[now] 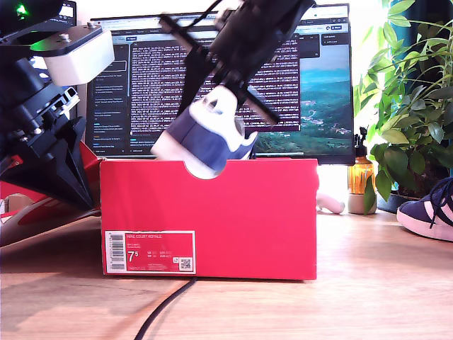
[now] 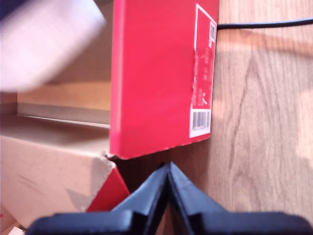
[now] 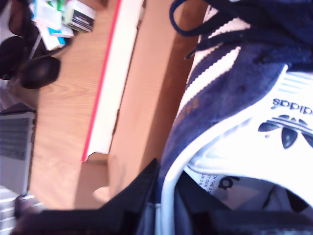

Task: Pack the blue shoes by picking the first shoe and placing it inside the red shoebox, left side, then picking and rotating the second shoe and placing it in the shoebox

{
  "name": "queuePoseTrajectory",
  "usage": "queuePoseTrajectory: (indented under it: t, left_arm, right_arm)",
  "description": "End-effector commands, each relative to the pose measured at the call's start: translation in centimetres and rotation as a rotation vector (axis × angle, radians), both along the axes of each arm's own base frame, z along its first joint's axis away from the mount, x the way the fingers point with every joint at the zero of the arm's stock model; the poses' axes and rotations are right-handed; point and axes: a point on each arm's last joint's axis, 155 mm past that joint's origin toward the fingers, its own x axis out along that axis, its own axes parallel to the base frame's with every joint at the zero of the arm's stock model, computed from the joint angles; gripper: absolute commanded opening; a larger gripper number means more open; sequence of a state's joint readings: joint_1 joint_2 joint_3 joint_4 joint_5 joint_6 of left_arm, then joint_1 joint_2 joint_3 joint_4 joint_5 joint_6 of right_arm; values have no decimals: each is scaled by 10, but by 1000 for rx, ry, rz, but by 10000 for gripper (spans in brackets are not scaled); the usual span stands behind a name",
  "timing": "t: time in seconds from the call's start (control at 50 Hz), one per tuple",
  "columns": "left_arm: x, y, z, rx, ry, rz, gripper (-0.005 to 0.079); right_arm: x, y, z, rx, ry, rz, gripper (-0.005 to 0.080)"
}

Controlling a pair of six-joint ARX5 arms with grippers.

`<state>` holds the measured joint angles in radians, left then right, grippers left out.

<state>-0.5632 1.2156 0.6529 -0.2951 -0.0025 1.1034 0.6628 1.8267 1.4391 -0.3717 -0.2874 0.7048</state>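
Note:
The red shoebox (image 1: 212, 212) stands open in the middle of the wooden table, its white 7.5 label facing the camera. One blue shoe (image 1: 205, 134) hangs tilted, toe down, just above the notch in the box's top edge. My second gripper (image 1: 225, 92) is shut on it at the heel collar (image 3: 234, 98), fingers (image 3: 146, 196) pinching the rim. My first gripper (image 1: 81, 191) sits at the exterior view's left, beside the box's end, shut (image 2: 168, 171) with nothing in it. The other blue shoe (image 1: 432, 209) lies on the table at the exterior view's right edge.
The red lid (image 1: 42, 205) lies by the first arm at the exterior view's left. A monitor (image 1: 212, 78) stands behind the box, a plant (image 1: 417, 106) and amber bottle (image 1: 359, 173) at the back right. A black cable (image 1: 166, 308) runs out from the box front.

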Motion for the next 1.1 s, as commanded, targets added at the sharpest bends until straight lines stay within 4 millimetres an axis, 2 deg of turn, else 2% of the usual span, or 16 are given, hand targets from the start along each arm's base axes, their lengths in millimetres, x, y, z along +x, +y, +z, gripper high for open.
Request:
queuePoseTrajectory:
  t: [0.0, 0.32, 0.74, 0.96, 1.08]
  left_arm:
    - [5, -2, 2, -2, -20, 1, -19]
    - [6, -1, 2, 0, -20, 3, -19]
    - [6, -2, 2, -3, -24, 3, -19]
    - [6, -2, 2, -2, -23, 3, -19]
    - [6, -2, 2, -2, -23, 3, -19]
  right_arm:
    - [10, 6, 7, 22, -32, -8, -13]
    - [19, 14, -22, 7, -12, -18, -13]
    - [13, 26, -30, -7, -22, -2, -13]
    - [4, 35, -45, -28, -4, 24, -13]
    - [4, 34, -47, -40, -6, 24, -13]
